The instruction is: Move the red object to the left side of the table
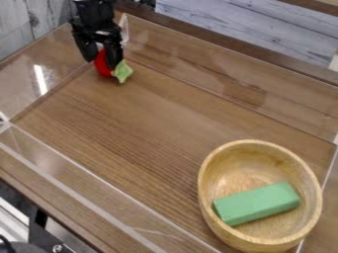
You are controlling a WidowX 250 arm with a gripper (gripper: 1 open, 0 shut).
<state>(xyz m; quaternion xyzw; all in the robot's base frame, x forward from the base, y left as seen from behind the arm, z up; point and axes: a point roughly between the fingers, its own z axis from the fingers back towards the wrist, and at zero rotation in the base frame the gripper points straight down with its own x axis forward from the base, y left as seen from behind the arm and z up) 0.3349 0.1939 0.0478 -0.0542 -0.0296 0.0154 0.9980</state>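
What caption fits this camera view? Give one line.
Open claw over the red object at the table's far-left corner.

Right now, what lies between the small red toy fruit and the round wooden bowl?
Only bare brown wood-grain tabletop lies between the small red toy fruit and the round wooden bowl, as the camera view shows.

You see a red object [103,64] with light-green leaf on the brown wood-grain table [158,128], a black tool [98,47] above it, and a green block [258,205] in the tan wooden bowl [218,168].
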